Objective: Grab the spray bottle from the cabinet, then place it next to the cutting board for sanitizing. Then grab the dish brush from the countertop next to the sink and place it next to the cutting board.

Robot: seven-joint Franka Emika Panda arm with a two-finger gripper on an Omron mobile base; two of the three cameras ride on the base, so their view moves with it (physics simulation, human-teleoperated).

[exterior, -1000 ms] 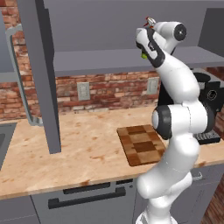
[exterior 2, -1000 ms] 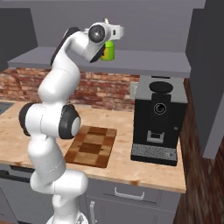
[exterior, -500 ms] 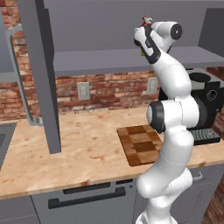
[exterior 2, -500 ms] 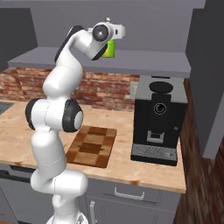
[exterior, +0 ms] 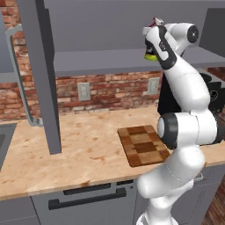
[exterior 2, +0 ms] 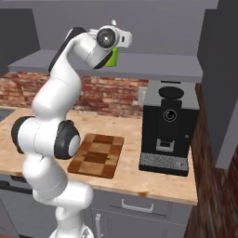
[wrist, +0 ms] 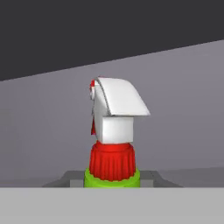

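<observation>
Hand view: I'm looking straight at the spray bottle (wrist: 114, 131), white trigger nozzle, red collar, lime-green shoulder at the bottom. Finger tips are visible here on both sides of the green shoulder, clamped on it.

Right base view puts the gripper (exterior 2: 113, 42) up at the cabinet (exterior 2: 139, 65) shelf, with the green body of the bottle just behind the hand. Left base view agrees: hand at shelf height, a sliver of yellow-green under it.

My read: first step, the bottle grab, is in hand; dish brush untouched so far. Next I need a lift clear of the shelf and a swing down to bare countertop (exterior: 88, 149) beside the cutting board (exterior: 143, 145), without clipping the coffee machine (exterior 2: 166, 128).

Labels: nothing readable; the bottle's label isn't resolved from any camera.
</observation>
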